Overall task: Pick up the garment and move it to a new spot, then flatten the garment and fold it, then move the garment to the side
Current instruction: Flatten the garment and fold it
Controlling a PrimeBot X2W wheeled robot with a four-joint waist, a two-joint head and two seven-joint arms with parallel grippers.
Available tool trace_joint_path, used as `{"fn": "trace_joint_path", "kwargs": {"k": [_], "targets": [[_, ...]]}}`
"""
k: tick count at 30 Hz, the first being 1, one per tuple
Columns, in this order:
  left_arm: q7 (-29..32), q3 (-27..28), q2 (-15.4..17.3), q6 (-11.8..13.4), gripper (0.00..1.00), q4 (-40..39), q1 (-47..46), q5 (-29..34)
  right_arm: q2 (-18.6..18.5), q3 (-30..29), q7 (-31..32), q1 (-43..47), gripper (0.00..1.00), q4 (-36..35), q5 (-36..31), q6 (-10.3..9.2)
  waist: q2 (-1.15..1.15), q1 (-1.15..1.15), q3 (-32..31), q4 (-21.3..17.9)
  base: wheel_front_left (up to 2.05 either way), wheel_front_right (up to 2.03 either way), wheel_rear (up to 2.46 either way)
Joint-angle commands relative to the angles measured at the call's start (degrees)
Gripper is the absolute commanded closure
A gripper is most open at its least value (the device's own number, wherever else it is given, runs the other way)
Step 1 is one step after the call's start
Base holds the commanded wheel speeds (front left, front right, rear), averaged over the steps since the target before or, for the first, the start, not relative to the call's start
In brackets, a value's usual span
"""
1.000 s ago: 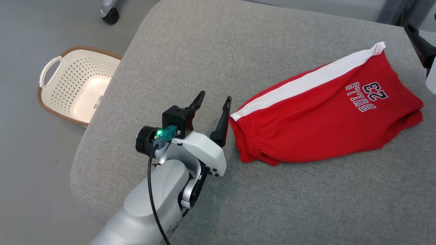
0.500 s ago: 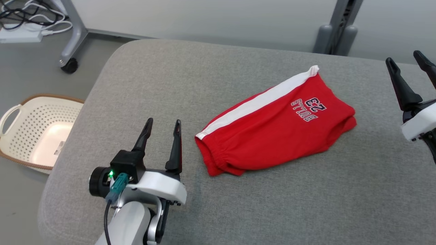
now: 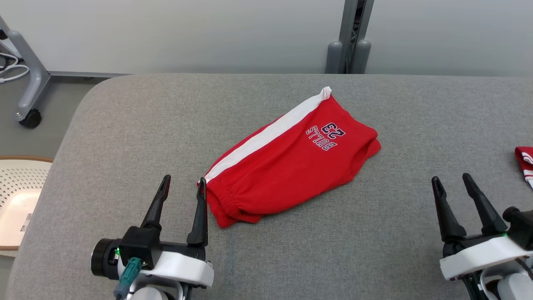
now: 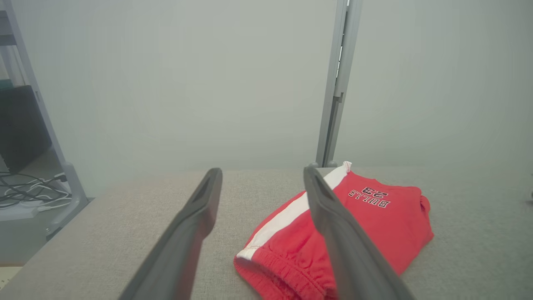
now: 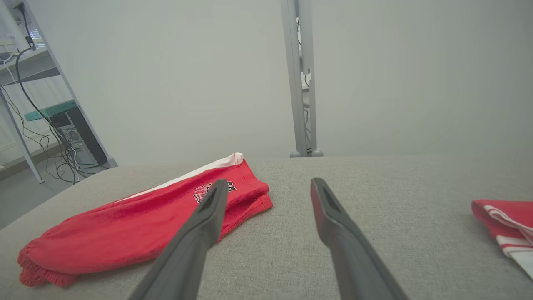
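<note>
The garment [image 3: 287, 162] is a pair of red shorts with a white side stripe and a dark "BULLS 23" print, folded in half and lying flat near the middle of the grey padded table [image 3: 125, 125]. It also shows in the left wrist view [image 4: 374, 221] and the right wrist view [image 5: 137, 225]. My left gripper [image 3: 183, 185] [image 4: 262, 177] stands open at the lower left, its right fingertip just beside the waistband corner. At the lower right, my right gripper [image 3: 452, 181] [image 5: 268, 185] is open, well apart from the shorts. Both hold nothing.
Another red and white cloth [image 3: 525, 163] [image 5: 506, 227] lies at the table's right edge. A cream perforated basket [image 3: 18, 200] sits on the floor to the left. A grey post [image 3: 349, 37] and wall stand behind; a wheeled frame leg [image 3: 27, 89] is at far left.
The head camera has swung to the right and up, so the shorts now sit mid-picture and the right gripper's fingers show fully. The shorts lie unchanged on the table; both grippers stay open.
</note>
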Motion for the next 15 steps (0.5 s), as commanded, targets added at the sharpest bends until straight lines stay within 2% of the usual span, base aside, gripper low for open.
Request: {"fn": "trace_joint_path", "kwargs": {"k": [1, 3, 6, 9, 11, 12, 13, 14, 15], "targets": [[-0.2, 0.7, 0.2, -1.0, 0.0, 0.1, 1.4, 1.1, 0.9, -0.5, -0.3, 1.1, 0.0, 0.2, -0.6, -0.02, 0.0, 0.0, 0.0, 0.0, 0.0, 0.0, 0.0], [-0.2, 0.9, -0.1, -1.9, 0.0, 0.5, 2.0, 1.6, 1.6, -0.5, -0.3, 1.6, 0.0, 1.1, -0.6, -0.02, 0.0, 0.0, -0.1, 0.0, 0.0, 0.0, 0.0], [-0.2, 1.1, -0.3, -2.8, 0.0, 1.0, 2.7, 2.1, 3.5, -1.1, 0.9, 1.7, 0.0, 2.6, 3.4, -0.01, 0.0, 0.0, -0.1, 0.6, 0.0, 0.0, 0.0], [-0.2, 1.1, -0.3, -3.3, 0.0, 1.3, 2.5, 2.2, 3.6, 0.1, 3.4, 0.9, 0.0, 3.4, 5.6, -0.01, 0.0, 0.0, 0.2, 1.1, 0.0, 0.0, 0.0], [-0.2, 0.8, -0.4, -3.6, 0.0, 1.4, 2.0, 1.7, 2.9, 1.1, 5.7, -0.8, 0.0, 3.7, 6.9, -0.02, 0.0, 0.0, 0.6, 1.5, 0.0, 0.0, 0.0], [-0.2, 0.1, -0.4, -3.7, 0.0, 1.4, 1.5, 1.2, 2.9, 1.8, 9.3, -2.1, 0.0, 5.2, 8.5, -0.01, 0.0, 0.0, 1.1, 2.1, 0.0, 0.0, 0.0], [-0.2, 0.1, -0.4, -3.7, 0.0, 1.4, 1.5, 1.2, 2.9, 1.8, 9.3, -2.1, 0.0, 5.2, 8.5, -0.01, 0.0, 0.0, 1.1, 2.1, 0.0, 0.0, 0.0], [-0.2, -0.5, -0.4, -3.8, 0.0, 1.6, 1.3, 0.8, 2.4, 2.7, 13.0, -4.4, 0.0, 6.7, 9.4, -0.02, 0.0, 0.0, 1.4, 2.7, 0.0, 0.0, 0.0], [-0.2, -0.5, -0.4, -3.8, 0.0, 1.6, 1.3, 0.8, 2.4, 2.7, 13.0, -4.4, 0.0, 6.7, 9.4, -0.02, 0.0, 0.0, 1.4, 2.7, 0.0, 0.0, 0.0]]}}
